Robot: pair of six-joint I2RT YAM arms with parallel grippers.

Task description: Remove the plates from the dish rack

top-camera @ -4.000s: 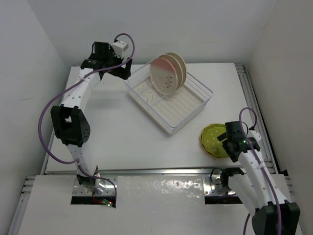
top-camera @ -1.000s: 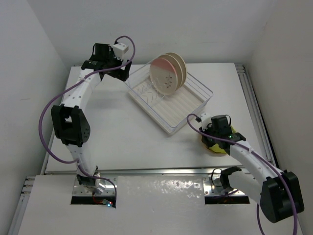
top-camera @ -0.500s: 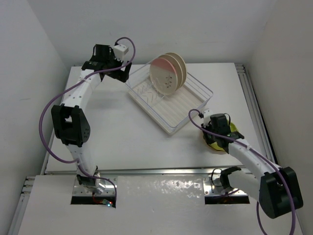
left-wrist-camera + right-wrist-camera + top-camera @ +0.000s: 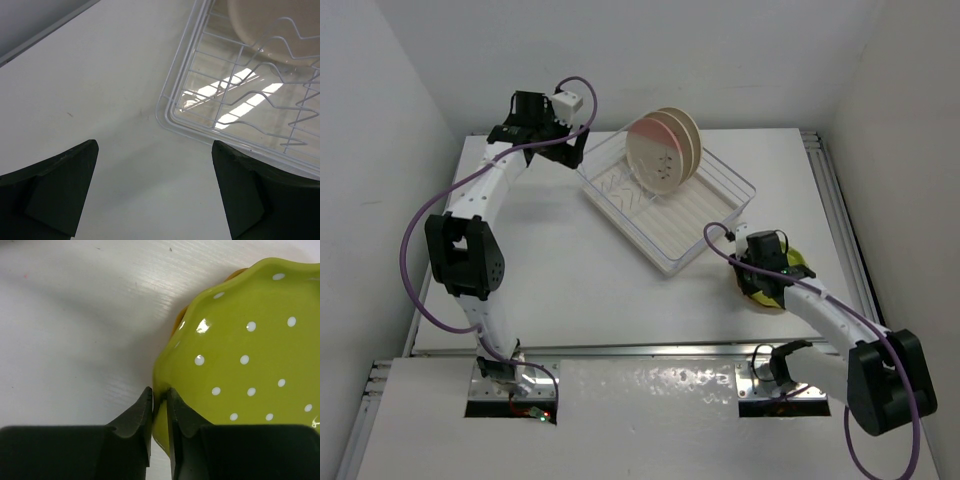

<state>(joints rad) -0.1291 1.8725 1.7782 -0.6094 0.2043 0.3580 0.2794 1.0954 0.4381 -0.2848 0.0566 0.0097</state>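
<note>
Right wrist camera gives what the overhead one cannot: the right gripper [image 4: 159, 390] has its two fingers either side of the wavy rim of the yellow-green plate [image 4: 250, 355], the gap barely wider than the rim. Whether they press it I cannot tell. A sliver of the orange-yellow plate [image 4: 176, 322] peeks from under the green one, so the two lie stacked on the worktop [image 4: 75, 315].

From the top external camera that stack sits near the worktop's right edge, towards the near side, mostly hidden under the gripper. Only this view shows the dish rack [image 4: 692, 228] whole, set slantwise at the far middle, with the pink plate [image 4: 655, 158] and the beige plate [image 4: 688, 128] standing on edge at its far end.

The left wrist camera shows the left gripper [image 4: 155, 200] spread wide, holding nothing, above bare worktop just beside the rack's left corner.

Four seconds ago the right gripper stood at the near-right of the green plate, which showed almost whole; now it covers the plate's left part. The left arm has dipped slightly; rack and standing plates have not moved.
</note>
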